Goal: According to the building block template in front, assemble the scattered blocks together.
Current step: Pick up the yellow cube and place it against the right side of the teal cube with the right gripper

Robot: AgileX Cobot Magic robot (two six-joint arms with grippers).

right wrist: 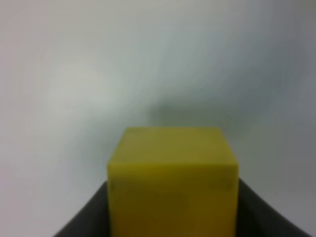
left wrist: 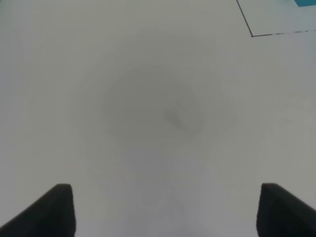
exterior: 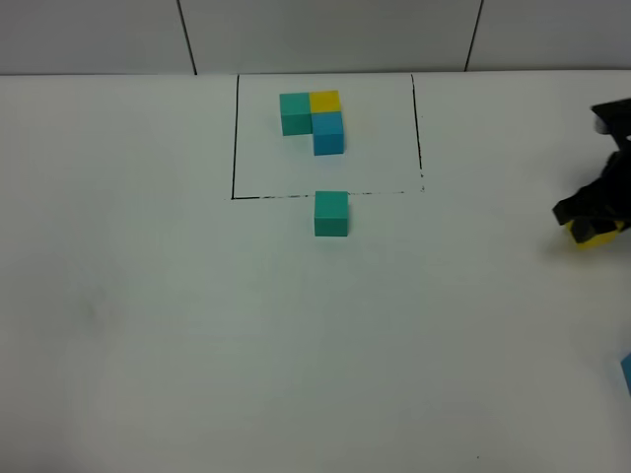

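At far right of the bench (exterior: 148, 345): right end effector (exterior: 595, 225) clamped on yellow cube (right wrist: 173, 182). Over bare bench: left end effector (left wrist: 170, 212), jaws apart, empty. Against the drawn frame (exterior: 237, 138), at its near line: teal cube (exterior: 331, 214). At right edge: blue cube (exterior: 627, 372). Inside frame: template (exterior: 314, 120).

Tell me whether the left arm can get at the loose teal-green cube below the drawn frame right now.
Probably yes. The left gripper is open over bare table, the teal-green cube stands alone with free space round it, and the right gripper is far off, shut on the yellow cube.
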